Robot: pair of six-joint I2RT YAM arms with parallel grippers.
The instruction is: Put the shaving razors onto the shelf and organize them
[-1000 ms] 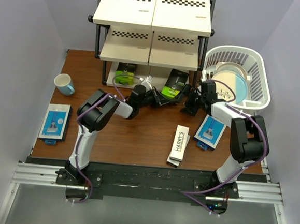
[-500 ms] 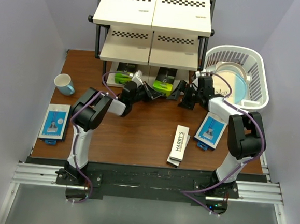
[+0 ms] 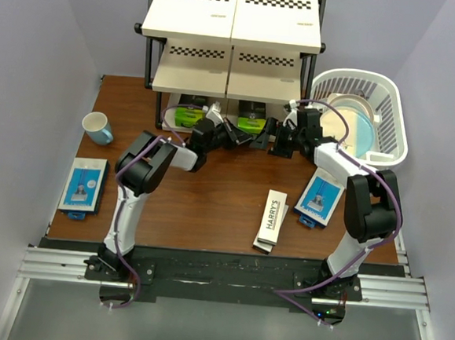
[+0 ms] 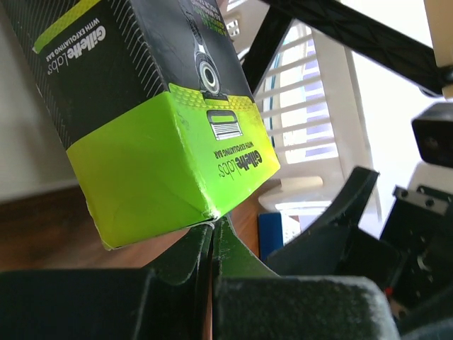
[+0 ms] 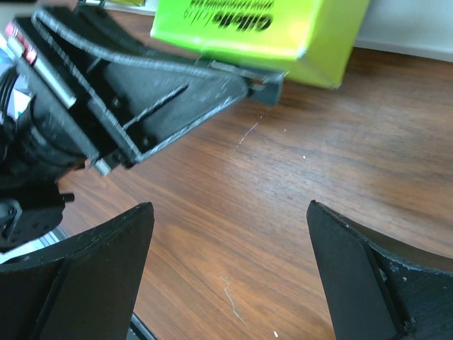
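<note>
The left gripper (image 4: 212, 228), jaws pressed together, sits at the lime-green end of a black razor box (image 4: 163, 127) at the front edge of the bottom board of the shelf (image 3: 232, 17). Contact looks likely, and the box's far end is cut off. The right gripper (image 5: 228, 209) gapes wide nearby, holding nothing.

Lab robot cell; plain pale walls (image 3: 29, 83) enclose a wooden table (image 3: 210, 192); aluminium rail (image 3: 54, 265) in front.

Left end effector (image 4: 212, 237) closed, tips at lime-green corner of black razor box (image 4: 163, 134).
</note>
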